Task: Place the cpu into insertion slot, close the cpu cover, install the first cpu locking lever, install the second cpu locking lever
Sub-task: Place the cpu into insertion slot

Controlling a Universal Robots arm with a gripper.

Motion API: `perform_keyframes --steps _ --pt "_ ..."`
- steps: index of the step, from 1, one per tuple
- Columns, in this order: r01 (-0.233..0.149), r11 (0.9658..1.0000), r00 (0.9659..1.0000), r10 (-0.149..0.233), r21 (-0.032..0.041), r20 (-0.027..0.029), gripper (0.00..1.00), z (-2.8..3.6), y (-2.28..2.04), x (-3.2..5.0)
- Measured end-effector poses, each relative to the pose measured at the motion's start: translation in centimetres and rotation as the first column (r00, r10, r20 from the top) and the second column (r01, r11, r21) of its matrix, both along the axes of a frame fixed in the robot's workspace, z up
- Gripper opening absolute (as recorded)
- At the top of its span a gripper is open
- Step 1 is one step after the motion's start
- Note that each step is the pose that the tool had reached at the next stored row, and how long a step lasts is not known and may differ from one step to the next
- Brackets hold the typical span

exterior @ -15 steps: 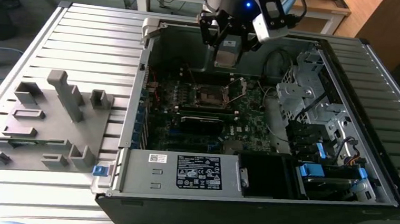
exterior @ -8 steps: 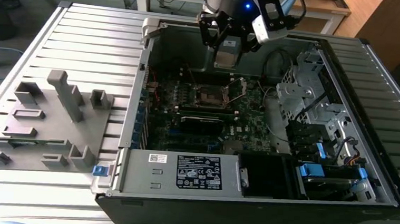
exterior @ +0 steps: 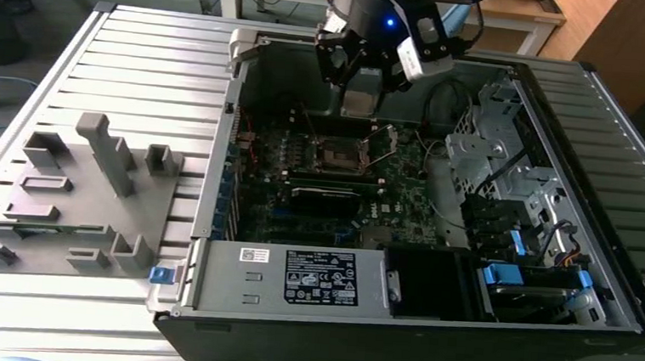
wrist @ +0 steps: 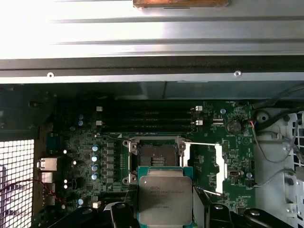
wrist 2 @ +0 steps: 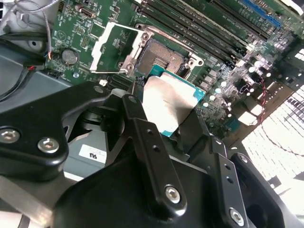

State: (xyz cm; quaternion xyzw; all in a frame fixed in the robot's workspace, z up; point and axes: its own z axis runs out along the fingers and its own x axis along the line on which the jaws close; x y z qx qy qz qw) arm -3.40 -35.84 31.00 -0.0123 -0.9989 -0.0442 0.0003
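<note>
Black metal pincer [wrist 2: 166,118] is sitting closest to my wrist cameras, and I am seeing it clamping the small flat square cpu with the dull silver-grey metal top [wrist 2: 173,102] by two opposite edges, a green border showing round the lid. Just past the chip I am looking at the small square dark insertion slot with its metal rim [wrist 2: 161,57], set in the dark green motherboard [wrist 2: 76,26]. It is lying bare, and I am judging the chip to be hanging above it and apart from it, not yet seated.

That is the relation I am steering by: the slot is lying ahead of and below the pincer. In the first wrist view the chip's edges are running parallel to the slot's rim, so I am reading the two as squared up in rotation but offset along the board.

Beside the slot, the thin square silver-grey metal cpu cover [wrist 2: 100,47] is standing swung open on its hinge, clear of the opening. Farther off, long black memory slots [wrist 2: 204,23] are running past the slot's far side, with the grey metal wall of the computer case [wrist: 152,47] rising behind them.
</note>
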Motion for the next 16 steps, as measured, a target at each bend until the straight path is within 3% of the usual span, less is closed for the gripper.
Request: perform_keyframes --steps 9,16 --pt "0.000 1.0000 1.0000 0.000 -0.0001 0.0069 0.54 -1.54 -0.01 -0.93" --pt "-0.001 1.0000 1.0000 0.001 -0.0001 0.0093 0.54 -2.81 -0.01 -1.05"
